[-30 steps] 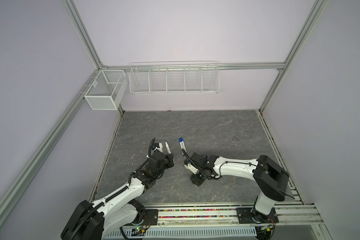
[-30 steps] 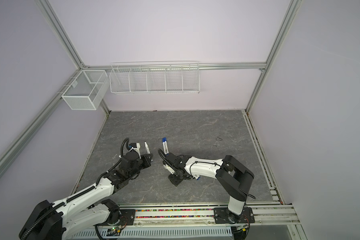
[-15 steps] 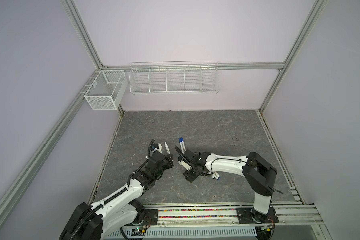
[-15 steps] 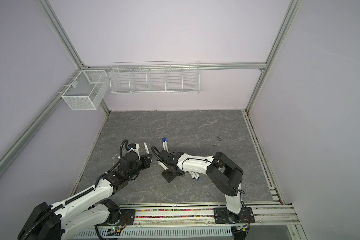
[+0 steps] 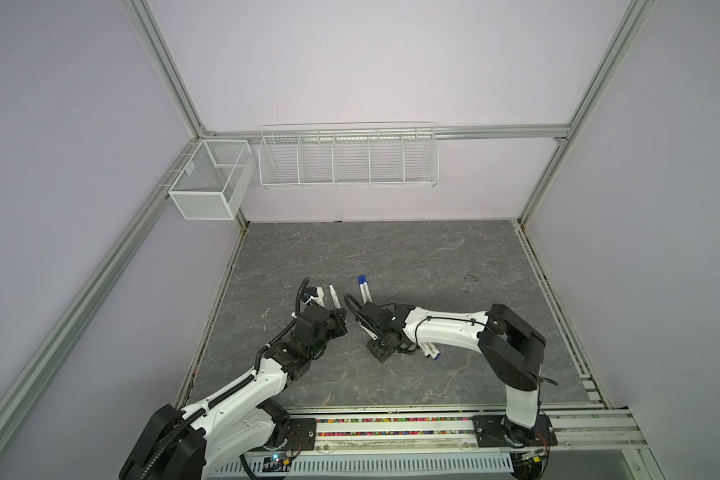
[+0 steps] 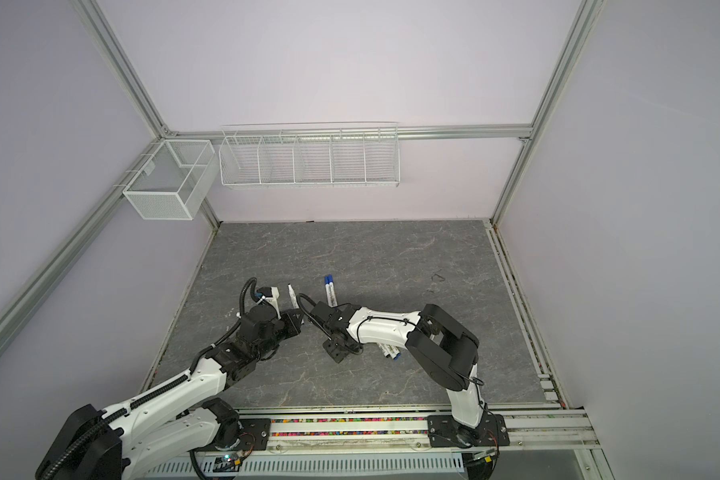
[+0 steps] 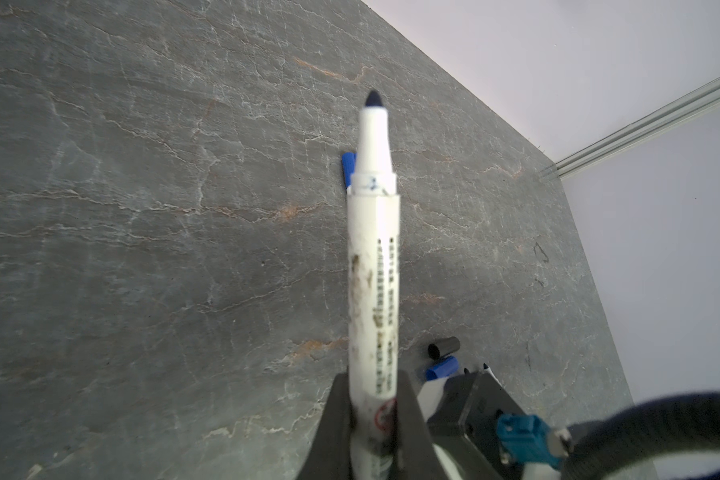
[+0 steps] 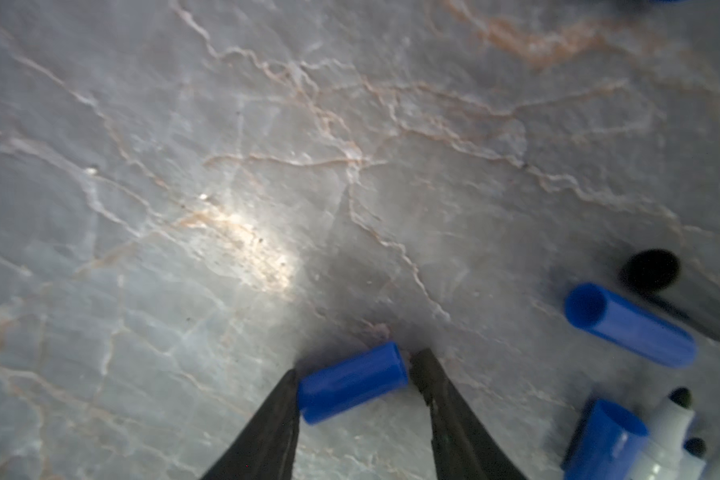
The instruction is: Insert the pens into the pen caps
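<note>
Just toward 6 o'clock from the middle of the table (image 5: 433, 257), your right gripper (image 8: 356, 362) points down at a blue cap (image 8: 350, 388) lying flat. Its fingers (image 8: 277, 415) bracket the cap end to end. One touches one end and the other sits right at the far end, so you cannot tell whether they are clamping it. A second blue cap (image 8: 628, 326) and a black cap (image 8: 651, 270) lie close by. Loose pens (image 5: 431, 350) rest at 3 o'clock from this gripper, under its forearm. At 10 o'clock from it, your left gripper (image 7: 371, 378) is clenched on an uncapped pen (image 7: 373, 257), tip aimed toward 12 o'clock. Two capped pens (image 5: 363, 289) lie at 12 o'clock.
</note>
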Motion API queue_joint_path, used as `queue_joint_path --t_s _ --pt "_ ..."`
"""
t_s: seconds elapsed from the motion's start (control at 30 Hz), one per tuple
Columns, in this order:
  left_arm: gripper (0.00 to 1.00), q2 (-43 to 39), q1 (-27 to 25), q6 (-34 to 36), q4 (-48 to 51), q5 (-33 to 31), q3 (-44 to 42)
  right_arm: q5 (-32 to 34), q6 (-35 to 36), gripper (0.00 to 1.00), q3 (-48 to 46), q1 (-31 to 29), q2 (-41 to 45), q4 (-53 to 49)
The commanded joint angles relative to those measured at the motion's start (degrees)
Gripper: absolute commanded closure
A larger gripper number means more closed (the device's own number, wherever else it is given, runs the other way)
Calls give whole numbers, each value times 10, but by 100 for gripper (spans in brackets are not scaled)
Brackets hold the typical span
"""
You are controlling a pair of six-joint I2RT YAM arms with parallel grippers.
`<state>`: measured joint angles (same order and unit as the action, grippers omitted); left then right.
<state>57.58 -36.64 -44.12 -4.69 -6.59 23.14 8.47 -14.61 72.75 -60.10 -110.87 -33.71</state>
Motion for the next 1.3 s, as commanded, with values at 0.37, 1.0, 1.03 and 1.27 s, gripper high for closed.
queue_joint_path --t_s 0.37,1.0,1.03,1.27 --pt "100 4 3 1 -16 1 -6 -19 -19 45 -69 15 56 2" --pt "100 8 3 4 -20 6 -5 -61 -25 51 -3 34 -10 -6" --pt "100 8 3 5 -21 6 -6 -59 -24 51 0 34 -13 -10" --pt "100 9 3 7 -20 5 -7 -62 -22 53 10 34 -25 -20"
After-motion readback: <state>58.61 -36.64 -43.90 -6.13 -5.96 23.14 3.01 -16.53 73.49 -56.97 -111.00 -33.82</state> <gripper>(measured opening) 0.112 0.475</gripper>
